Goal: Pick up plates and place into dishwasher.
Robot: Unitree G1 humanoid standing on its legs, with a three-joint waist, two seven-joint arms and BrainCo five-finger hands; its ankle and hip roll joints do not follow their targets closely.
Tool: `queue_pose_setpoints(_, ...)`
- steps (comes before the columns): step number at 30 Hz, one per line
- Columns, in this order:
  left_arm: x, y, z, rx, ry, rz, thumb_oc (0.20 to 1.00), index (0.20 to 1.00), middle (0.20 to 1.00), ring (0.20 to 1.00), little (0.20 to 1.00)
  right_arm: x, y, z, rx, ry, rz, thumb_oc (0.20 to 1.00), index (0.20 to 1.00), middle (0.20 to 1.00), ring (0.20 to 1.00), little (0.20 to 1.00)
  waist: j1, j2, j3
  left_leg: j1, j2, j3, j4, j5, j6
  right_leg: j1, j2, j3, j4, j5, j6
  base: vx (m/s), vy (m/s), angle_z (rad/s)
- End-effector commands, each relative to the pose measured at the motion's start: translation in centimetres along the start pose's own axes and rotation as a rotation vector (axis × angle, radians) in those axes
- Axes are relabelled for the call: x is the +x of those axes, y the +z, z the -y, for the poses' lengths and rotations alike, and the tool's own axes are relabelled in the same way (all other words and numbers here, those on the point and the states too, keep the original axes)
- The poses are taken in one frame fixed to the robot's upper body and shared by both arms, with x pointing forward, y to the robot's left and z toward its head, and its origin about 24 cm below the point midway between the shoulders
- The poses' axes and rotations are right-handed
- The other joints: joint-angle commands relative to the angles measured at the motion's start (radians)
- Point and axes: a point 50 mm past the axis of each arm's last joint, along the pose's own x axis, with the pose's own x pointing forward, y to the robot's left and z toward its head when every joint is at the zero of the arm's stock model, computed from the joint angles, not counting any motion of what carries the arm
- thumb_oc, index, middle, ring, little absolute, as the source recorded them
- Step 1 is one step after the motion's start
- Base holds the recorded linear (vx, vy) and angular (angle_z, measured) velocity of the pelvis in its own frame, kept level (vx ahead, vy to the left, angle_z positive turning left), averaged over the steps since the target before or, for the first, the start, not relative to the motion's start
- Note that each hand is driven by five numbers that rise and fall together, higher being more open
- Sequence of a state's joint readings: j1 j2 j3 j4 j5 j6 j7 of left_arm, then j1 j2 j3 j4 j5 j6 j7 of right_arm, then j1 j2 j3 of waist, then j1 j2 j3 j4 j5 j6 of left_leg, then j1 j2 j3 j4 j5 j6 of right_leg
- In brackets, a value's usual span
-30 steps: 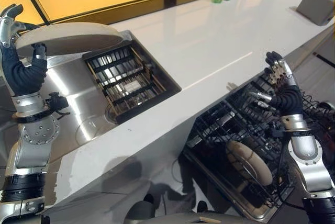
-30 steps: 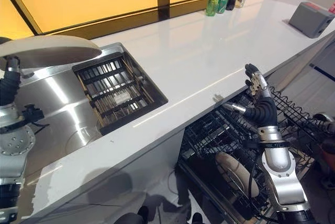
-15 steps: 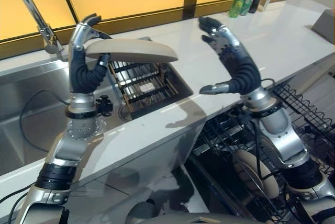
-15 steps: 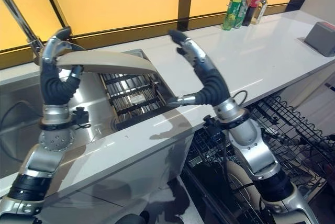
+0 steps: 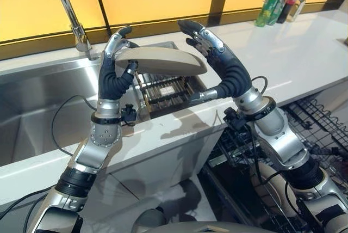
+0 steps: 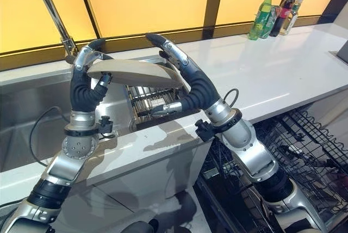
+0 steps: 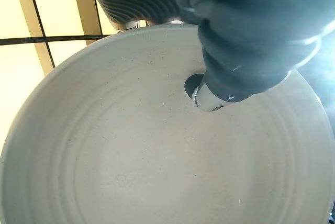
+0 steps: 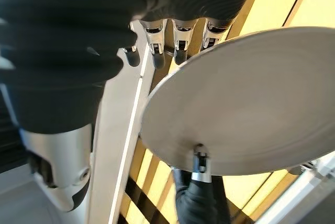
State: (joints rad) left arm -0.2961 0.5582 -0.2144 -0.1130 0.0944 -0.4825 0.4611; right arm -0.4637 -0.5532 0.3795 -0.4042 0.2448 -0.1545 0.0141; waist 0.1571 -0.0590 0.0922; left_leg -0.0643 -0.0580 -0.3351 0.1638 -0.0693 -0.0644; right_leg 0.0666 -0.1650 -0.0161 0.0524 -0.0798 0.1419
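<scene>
The left hand (image 5: 114, 72) holds a beige plate (image 5: 163, 60) roughly level above the sink (image 5: 38, 108), over the slatted rack (image 5: 163, 89) set in the sink's right end; its fingers (image 5: 118, 36) curl over the plate's near rim and its thumb presses the underside, so the left hand is gripping the plate. The right hand (image 5: 220, 61) is raised just beside the plate's opposite edge; its fingers (image 6: 163, 45) are extended and relaxed, reaching over the rim, thumb spread apart below; it grips nothing. The tap (image 5: 68, 10) rises behind the left hand. The white bench (image 5: 304, 53) runs to the right, with bottles (image 5: 283, 1) at its far edge. The dishwasher rack (image 5: 321, 135) stands pulled out below the bench front, well apart from the plate.
</scene>
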Motion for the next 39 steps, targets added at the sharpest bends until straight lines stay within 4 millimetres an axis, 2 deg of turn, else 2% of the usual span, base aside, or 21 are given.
queue_pose_setpoints(1, 2.7, 2.3, -0.5, -0.047, 0.054, 0.141, 0.200, 0.200, 0.200, 0.200, 0.200, 1.1, 0.4, 0.0, -0.220, -0.028, 0.008, 1.000, 1.000, 1.000, 1.000, 1.000, 0.010, -0.006, -0.075, 0.045, -0.025, 0.006, -0.068, -0.021, 0.037, -0.043, 0.010, 0.012, 0.040, 0.057, 0.011, 0.00, -0.092, 0.07)
queue_pose_setpoints(3, 3.0, 2.5, -0.9, -0.035, 0.065, 0.147, 0.200, 0.200, 0.200, 0.200, 0.200, 1.0, 0.1, 0.5, -0.370, -0.002, -0.039, 1.000, 1.000, 1.000, 1.000, 1.000, 0.008, -0.005, -0.079, 0.048, -0.014, 0.008, -0.076, -0.016, 0.030, -0.036, 0.013, 0.011, 0.028, 0.056, 0.009, 0.00, -0.076, 0.05)
queue_pose_setpoints(7, 3.4, 3.1, -1.5, -0.031, 0.079, 0.180, 0.200, 0.200, 0.200, 0.200, 0.200, 0.7, 0.1, 1.1, -0.398, 0.038, -0.088, 1.000, 1.000, 1.000, 1.000, 1.000, 0.006, -0.008, -0.081, 0.049, 0.007, 0.009, -0.089, -0.011, 0.016, -0.026, 0.014, 0.004, 0.009, 0.056, 0.008, -0.01, -0.059, 0.09)
queue_pose_setpoints(17, 3.4, 4.0, -0.7, -0.096, 0.021, 0.204, 0.200, 0.200, 0.200, 0.200, 0.200, 2.0, 0.0, 0.7, -0.397, 0.047, -0.103, 1.000, 1.000, 1.000, 1.000, 1.000, 0.031, -0.007, -0.078, 0.055, 0.021, -0.008, -0.099, -0.008, -0.001, -0.010, 0.003, -0.030, 0.001, 0.051, 0.005, 0.00, -0.006, 0.11)
queue_pose_setpoints(18, 3.4, 3.9, -0.7, -0.102, 0.017, 0.195, 0.200, 0.200, 0.200, 0.200, 0.200, 2.0, 0.0, 0.7, -0.401, 0.041, -0.097, 0.853, 0.853, 0.853, 0.853, 0.853, 0.033, -0.007, -0.079, 0.057, 0.022, -0.008, -0.099, -0.009, -0.002, -0.009, 0.001, -0.032, 0.000, 0.052, 0.007, 0.00, 0.000, 0.00)
queue_pose_setpoints(19, 3.4, 3.9, -0.6, -0.102, 0.014, 0.190, 0.200, 0.200, 0.200, 0.200, 0.200, 2.0, 0.1, 0.7, -0.400, 0.033, -0.092, 0.746, 0.746, 0.746, 0.746, 0.746, 0.034, -0.007, -0.079, 0.058, 0.023, -0.006, -0.100, -0.010, -0.002, -0.007, -0.002, -0.035, 0.000, 0.052, 0.008, 0.00, 0.000, 0.00)
queue_pose_setpoints(20, 3.3, 3.8, -0.6, -0.104, 0.014, 0.186, 0.200, 0.200, 0.200, 0.200, 0.200, 2.0, 0.1, 0.7, -0.398, 0.030, -0.089, 0.699, 0.699, 0.699, 0.699, 0.699, 0.034, -0.006, -0.080, 0.059, 0.023, -0.006, -0.100, -0.011, -0.002, -0.007, -0.003, -0.036, 0.000, 0.051, 0.008, 0.00, 0.000, 0.00)
queue_pose_setpoints(21, 3.2, 3.6, -0.6, -0.109, 0.015, 0.177, 0.200, 0.200, 0.200, 0.200, 0.200, 2.1, 0.3, 0.8, -0.391, 0.019, -0.080, 0.595, 0.595, 0.595, 0.595, 0.595, 0.034, -0.005, -0.080, 0.061, 0.023, -0.006, -0.099, -0.013, -0.001, -0.008, -0.006, -0.037, 0.003, 0.050, 0.009, 0.00, 0.000, 0.00)
queue_pose_setpoints(22, 3.2, 3.5, -0.6, -0.112, 0.016, 0.174, 0.200, 0.200, 0.200, 0.200, 0.200, 2.1, 0.3, 0.8, -0.388, 0.010, -0.075, 0.379, 0.379, 0.379, 0.379, 0.379, 0.034, -0.005, -0.080, 0.061, 0.023, -0.006, -0.099, -0.014, -0.001, -0.008, -0.007, -0.037, 0.004, 0.050, 0.009, 0.03, 0.041, 0.02)
queue_pose_setpoints(23, 3.1, 3.4, -0.5, -0.118, 0.015, 0.167, 0.200, 0.200, 0.200, 0.200, 0.200, 2.2, 0.5, 0.9, -0.383, -0.014, -0.063, 0.200, 0.200, 0.200, 0.200, 0.200, 0.034, -0.004, -0.081, 0.062, 0.021, -0.006, -0.096, -0.016, 0.002, -0.008, -0.008, -0.036, 0.006, 0.049, 0.010, 0.02, 0.034, 0.01)
queue_pose_setpoints(29, 2.5, 3.3, -0.4, -0.140, 0.015, 0.161, 0.200, 0.200, 0.200, 0.200, 0.200, 2.3, 0.9, 1.4, -0.350, -0.106, -0.024, 0.200, 0.200, 0.200, 0.200, 0.200, 0.035, 0.000, -0.076, 0.064, 0.016, -0.005, -0.083, -0.031, 0.009, -0.014, -0.017, -0.029, 0.018, 0.048, 0.012, 0.00, 0.006, 0.00)
queue_pose_setpoints(39, 2.3, 3.1, -0.3, -0.146, 0.015, 0.145, 0.200, 0.200, 0.200, 0.200, 0.200, 1.6, 0.9, 1.6, -0.344, -0.121, -0.032, 0.200, 0.200, 0.200, 0.200, 0.200, 0.020, 0.001, -0.079, 0.072, 0.018, 0.006, -0.081, -0.037, 0.015, -0.014, -0.022, -0.019, 0.016, 0.051, 0.017, 0.00, 0.000, 0.00)
